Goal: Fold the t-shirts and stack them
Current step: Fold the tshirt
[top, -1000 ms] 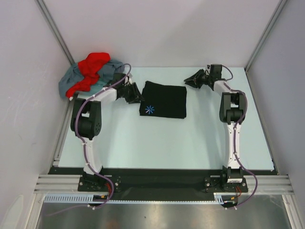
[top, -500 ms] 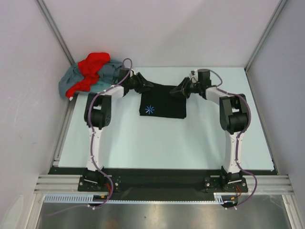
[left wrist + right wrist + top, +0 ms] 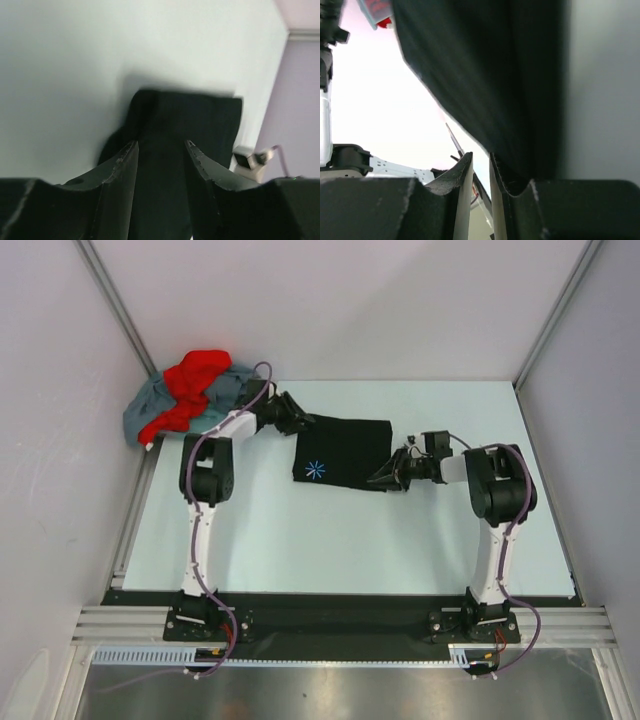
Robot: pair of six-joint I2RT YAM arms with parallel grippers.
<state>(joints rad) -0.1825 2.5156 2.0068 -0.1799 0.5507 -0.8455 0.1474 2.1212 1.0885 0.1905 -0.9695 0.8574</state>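
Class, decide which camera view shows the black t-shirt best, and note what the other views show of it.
Top external: the whole folded black t-shirt and its starburst logo are in plain sight. Left wrist shows only a blurred dark portion, no logo. Right wrist shows just a close-up dark cloth edge.

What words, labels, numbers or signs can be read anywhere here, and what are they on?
No readable words or numbers anywhere.
Only sign: a small blue-white starburst logo, without lettering, on the black cloth t-shirt.
The crumpled bright red t-shirt and grey-blue t-shirt show no print.
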